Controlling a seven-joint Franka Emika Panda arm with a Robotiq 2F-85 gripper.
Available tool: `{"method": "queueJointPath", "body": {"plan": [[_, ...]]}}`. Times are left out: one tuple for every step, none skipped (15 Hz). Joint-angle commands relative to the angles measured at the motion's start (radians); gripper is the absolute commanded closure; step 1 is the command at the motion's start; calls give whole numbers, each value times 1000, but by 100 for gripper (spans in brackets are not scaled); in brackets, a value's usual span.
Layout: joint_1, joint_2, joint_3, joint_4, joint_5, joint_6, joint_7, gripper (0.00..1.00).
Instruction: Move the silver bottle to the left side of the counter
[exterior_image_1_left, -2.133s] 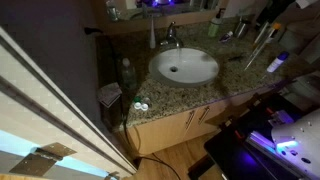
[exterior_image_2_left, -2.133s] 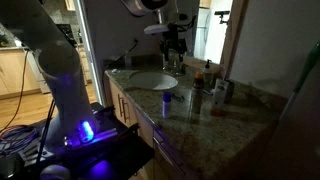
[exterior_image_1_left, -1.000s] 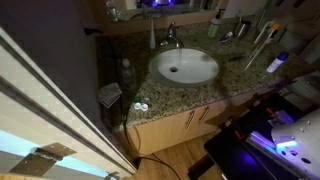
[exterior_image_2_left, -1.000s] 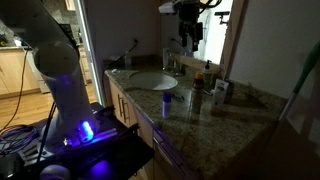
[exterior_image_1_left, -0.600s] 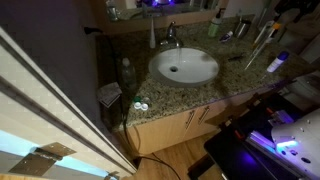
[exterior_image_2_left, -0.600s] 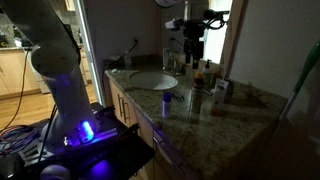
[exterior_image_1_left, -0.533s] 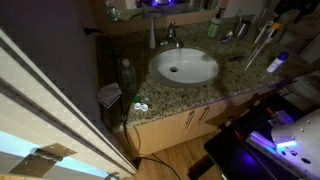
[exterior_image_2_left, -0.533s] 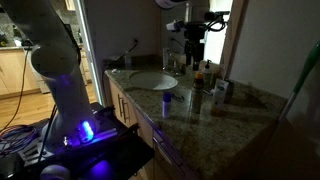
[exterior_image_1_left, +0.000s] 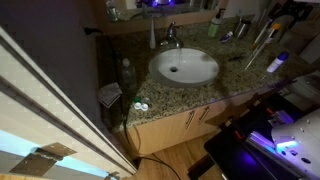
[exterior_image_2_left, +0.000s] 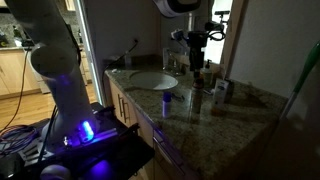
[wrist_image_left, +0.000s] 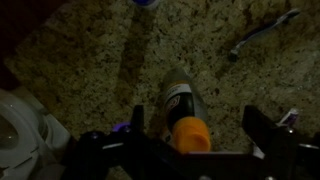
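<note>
The silver bottle (wrist_image_left: 180, 100) is grey with a label and an orange cap, and stands upright on the speckled granite counter (wrist_image_left: 80, 60). My gripper (wrist_image_left: 195, 125) is open just above it, one dark finger on each side of the cap, not touching. In both exterior views the bottle (exterior_image_1_left: 262, 32) (exterior_image_2_left: 208, 77) stands near the back of the counter (exterior_image_1_left: 230, 78) (exterior_image_2_left: 235, 120), to the side of the sink, with my gripper (exterior_image_2_left: 197, 62) (exterior_image_1_left: 288, 10) over it.
The oval white sink (exterior_image_1_left: 185, 67) (exterior_image_2_left: 152, 80) and chrome faucet (exterior_image_1_left: 170, 36) are at mid-counter. A white-and-blue bottle (exterior_image_1_left: 276, 62) (exterior_image_2_left: 167, 100) stands near the front edge. More bottles (exterior_image_2_left: 197, 100) (exterior_image_2_left: 220, 90) stand close by. A toothbrush (wrist_image_left: 265, 28) lies nearby. A white cone-topped bottle (exterior_image_1_left: 152, 33) stands beside the faucet.
My arm moved along the counter to over the silver bottle, then came down toward its cap. The bottle and other items have not moved.
</note>
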Motion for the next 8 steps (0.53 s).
{"method": "queueJointPath", "body": {"plan": [[-26, 82, -11, 24, 43, 100, 61, 0], [-29, 95, -15, 25, 49, 117, 77, 0], [-31, 103, -18, 25, 48, 118, 85, 0], [-33, 110, -22, 22, 51, 133, 89, 0], [-25, 83, -14, 11, 34, 104, 79, 0], [-28, 90, -18, 11, 35, 111, 84, 0], [-29, 93, -20, 11, 36, 115, 86, 0], [-29, 95, -21, 12, 37, 117, 87, 0]]}}
